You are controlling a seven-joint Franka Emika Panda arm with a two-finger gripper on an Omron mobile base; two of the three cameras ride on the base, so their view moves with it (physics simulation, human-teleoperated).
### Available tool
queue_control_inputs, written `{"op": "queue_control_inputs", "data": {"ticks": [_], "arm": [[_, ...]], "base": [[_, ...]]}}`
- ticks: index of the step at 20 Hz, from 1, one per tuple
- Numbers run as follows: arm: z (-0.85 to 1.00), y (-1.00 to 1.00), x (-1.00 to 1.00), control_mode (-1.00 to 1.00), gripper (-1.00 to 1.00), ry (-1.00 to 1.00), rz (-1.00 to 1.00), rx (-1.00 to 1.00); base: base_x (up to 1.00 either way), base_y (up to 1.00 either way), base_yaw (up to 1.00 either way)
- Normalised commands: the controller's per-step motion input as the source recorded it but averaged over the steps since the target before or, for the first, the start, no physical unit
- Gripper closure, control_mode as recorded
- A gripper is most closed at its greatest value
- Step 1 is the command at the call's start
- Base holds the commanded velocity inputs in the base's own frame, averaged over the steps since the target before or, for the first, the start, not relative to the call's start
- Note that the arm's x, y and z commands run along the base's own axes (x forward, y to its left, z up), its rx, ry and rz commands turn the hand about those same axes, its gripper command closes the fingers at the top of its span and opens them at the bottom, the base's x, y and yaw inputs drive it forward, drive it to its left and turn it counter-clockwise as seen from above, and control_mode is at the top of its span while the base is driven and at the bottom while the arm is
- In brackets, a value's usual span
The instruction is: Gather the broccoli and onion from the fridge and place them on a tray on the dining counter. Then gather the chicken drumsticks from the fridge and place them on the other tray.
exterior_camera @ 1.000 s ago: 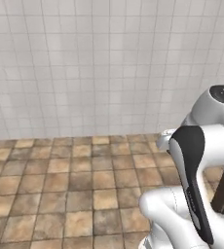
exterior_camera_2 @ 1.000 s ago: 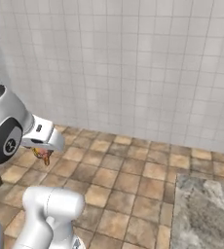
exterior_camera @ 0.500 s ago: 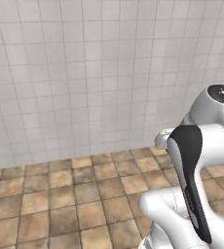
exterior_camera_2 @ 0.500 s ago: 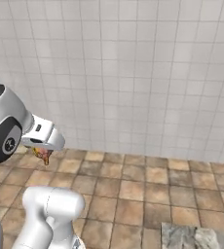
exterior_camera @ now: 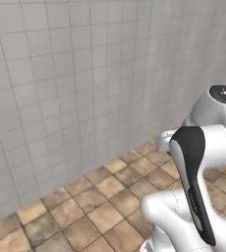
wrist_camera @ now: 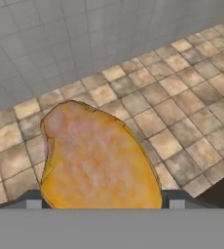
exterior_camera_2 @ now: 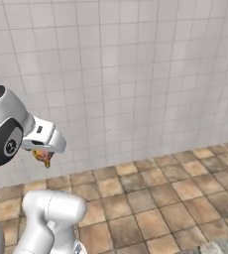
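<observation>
A golden-orange chicken drumstick (wrist_camera: 97,155) bulks large in the hand view, its plump end toward the camera, between the two finger tips of my gripper (wrist_camera: 104,202). The gripper is shut on it. From the right base camera, a small orange piece of the drumstick (exterior_camera_2: 43,157) hangs under the white hand, where the gripper (exterior_camera_2: 42,152) holds it high above the floor. The arm's white and dark links rise at the lower right of the left base view. The fridge, broccoli, onion, trays and dining counter are out of view.
A white tiled wall (exterior_camera: 61,88) stands close ahead, and brown floor tiles (exterior_camera_2: 150,198) run along its foot. A dark shape (wrist_camera: 223,189) sits at the lower right of the hand view. A sliver of grey stone (exterior_camera_2: 222,246) shows at the right base view's bottom edge.
Both base views have swung as the base moved: the wall is nearer, and the stone slab has slid almost out of the right base view. The drumstick stays in the gripper.
</observation>
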Motion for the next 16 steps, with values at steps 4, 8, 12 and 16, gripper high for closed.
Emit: {"op": "queue_control_inputs", "data": {"ticks": [4, 8, 12, 16], "arm": [[0.00, 0.00, 0.00, 1.00, 1.00, 0.00, 0.00, 0.00], [0.00, 0.00, 0.00, 1.00, 1.00, 0.00, 0.00, 0.00], [0.00, 0.00, 0.00, 1.00, 1.00, 0.00, 0.00, 0.00], [0.00, 0.00, 0.00, 1.00, 1.00, 0.00, 0.00, 0.00]], "base": [[0.44, 0.42, -0.79], [0.40, 0.58, -0.73], [0.72, 0.63, -0.70], [0.88, 0.62, -0.71]]}}
